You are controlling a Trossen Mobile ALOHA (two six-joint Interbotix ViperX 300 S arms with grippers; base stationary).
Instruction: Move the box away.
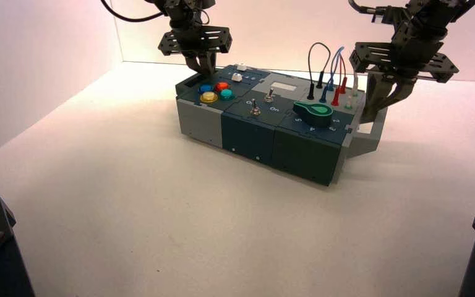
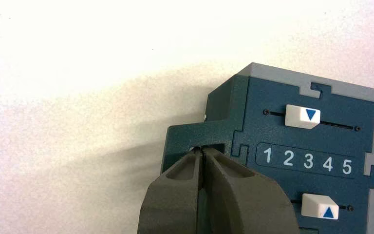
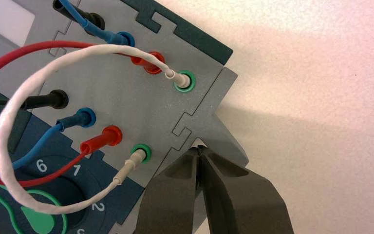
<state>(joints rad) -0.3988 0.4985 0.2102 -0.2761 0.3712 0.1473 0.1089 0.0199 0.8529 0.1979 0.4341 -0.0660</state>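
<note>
The box (image 1: 272, 124) sat on the counter (image 1: 130, 204). The left tool (image 2: 200, 152) and right tool (image 3: 199, 148), each pressed together, stood at opposite end handles. Judging by this, gripping was done; next, an even two-armed push away.

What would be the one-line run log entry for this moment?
left gripper: shut at left handle of box | right gripper: shut at right handle | box: on table

One box (image 1: 266, 133). Round buttons: four, namely blue (image 1: 205, 88), red (image 1: 221, 86), yellow (image 1: 208, 97), teal (image 1: 226, 94). Toggle switches: two (image 1: 255, 109). White sliders: two (image 2: 302, 116). Green dial: one (image 1: 314, 111). Looped wires: four, black (image 3: 5, 101), blue (image 3: 29, 146), red (image 3: 39, 46), white (image 3: 9, 117). Grippers: two, left (image 2: 200, 152), right (image 3: 199, 150).
</note>
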